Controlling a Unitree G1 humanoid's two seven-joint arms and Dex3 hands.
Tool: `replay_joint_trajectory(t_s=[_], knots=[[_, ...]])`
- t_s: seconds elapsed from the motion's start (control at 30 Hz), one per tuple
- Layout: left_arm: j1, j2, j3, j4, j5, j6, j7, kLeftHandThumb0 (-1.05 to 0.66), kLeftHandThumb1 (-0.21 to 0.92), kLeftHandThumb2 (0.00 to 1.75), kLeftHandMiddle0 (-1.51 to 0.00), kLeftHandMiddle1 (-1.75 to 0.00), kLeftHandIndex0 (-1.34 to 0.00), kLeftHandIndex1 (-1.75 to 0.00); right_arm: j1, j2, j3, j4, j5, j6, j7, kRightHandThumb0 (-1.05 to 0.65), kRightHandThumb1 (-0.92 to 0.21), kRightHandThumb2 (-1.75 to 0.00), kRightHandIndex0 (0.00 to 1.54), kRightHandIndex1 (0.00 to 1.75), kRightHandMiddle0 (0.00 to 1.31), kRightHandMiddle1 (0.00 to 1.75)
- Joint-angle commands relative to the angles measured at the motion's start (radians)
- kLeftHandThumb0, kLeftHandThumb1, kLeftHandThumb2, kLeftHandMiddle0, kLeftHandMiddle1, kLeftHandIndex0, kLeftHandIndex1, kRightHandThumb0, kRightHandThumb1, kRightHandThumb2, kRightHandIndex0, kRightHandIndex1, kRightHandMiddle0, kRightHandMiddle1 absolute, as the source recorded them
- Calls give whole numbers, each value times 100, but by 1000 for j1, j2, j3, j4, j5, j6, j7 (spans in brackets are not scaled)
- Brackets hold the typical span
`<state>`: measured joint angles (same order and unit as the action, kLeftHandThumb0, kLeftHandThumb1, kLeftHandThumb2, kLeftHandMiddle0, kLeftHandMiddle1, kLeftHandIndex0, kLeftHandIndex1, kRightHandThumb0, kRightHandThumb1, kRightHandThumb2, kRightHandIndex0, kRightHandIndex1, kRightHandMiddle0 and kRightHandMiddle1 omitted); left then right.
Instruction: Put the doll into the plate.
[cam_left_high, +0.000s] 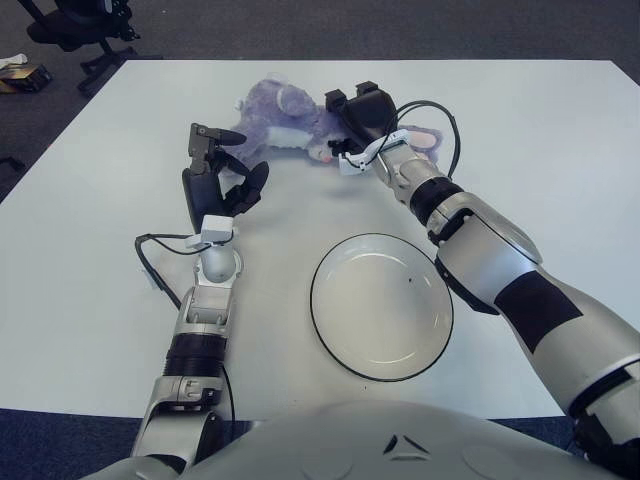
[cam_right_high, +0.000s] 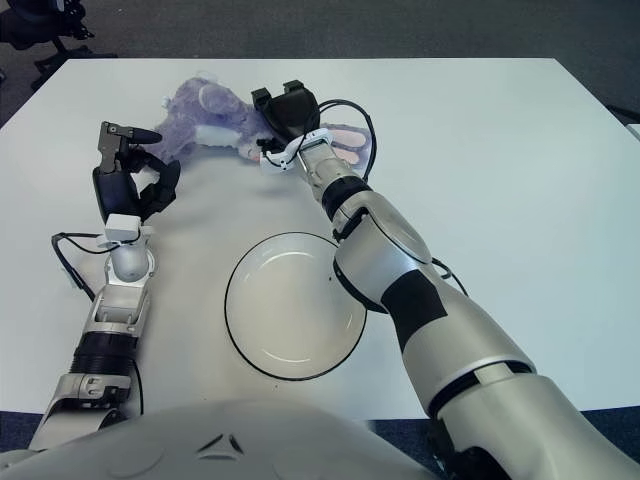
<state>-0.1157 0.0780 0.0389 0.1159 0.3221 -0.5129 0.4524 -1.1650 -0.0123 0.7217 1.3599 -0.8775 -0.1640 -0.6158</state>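
We saw a white worktop (cam_left_high: 560, 150) carrying a round white plate (cam_left_high: 381, 305) with a dark rim near its front edge, well apart from a purple plush doll (cam_left_high: 285, 115) that lay on its side near the far edge. Our right robot hand (cam_left_high: 357, 120) had its dark fingers curled over the doll's head end, touching the plush, though we could not tell whether they truly gripped it. Our left robot hand (cam_left_high: 215, 180) stood upright with fingers nearly closed and holding nothing, just in front of the doll's left end and apart from it.
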Motion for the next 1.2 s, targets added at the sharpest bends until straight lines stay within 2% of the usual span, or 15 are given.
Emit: replay_joint_trajectory(t_s=[0.0, 0.23, 0.43, 0.9, 1.17], knots=[[91, -27, -11, 74, 3, -12, 7, -36, 92, 31, -78, -175, -42, -152, 17, -24, -9, 13, 8, -19, 35, 0, -49, -105, 43, 173, 43, 158], [90, -22, -9, 77, 1, -15, 2, -36, 92, 31, -78, -175, -42, -152, 25, -51, -35, 10, 29, -67, 50, 0, -41, -117, 50, 175, 44, 163], [87, -19, -7, 84, -1, -17, 1, -36, 92, 31, -78, -175, -42, -152, 35, -79, -34, 8, 26, -106, 29, 0, -38, -122, 52, 175, 43, 167], [85, -13, -7, 97, -2, -25, 1, -36, 92, 31, -78, -175, -43, -151, 42, -110, -34, 8, 25, -138, 1, 0, -37, -124, 53, 175, 43, 167], [86, -11, -8, 111, 0, -36, 4, -36, 92, 31, -78, -175, -43, -151, 53, -125, -55, 6, 43, -160, -2, 0, -37, -125, 52, 175, 40, 172]])
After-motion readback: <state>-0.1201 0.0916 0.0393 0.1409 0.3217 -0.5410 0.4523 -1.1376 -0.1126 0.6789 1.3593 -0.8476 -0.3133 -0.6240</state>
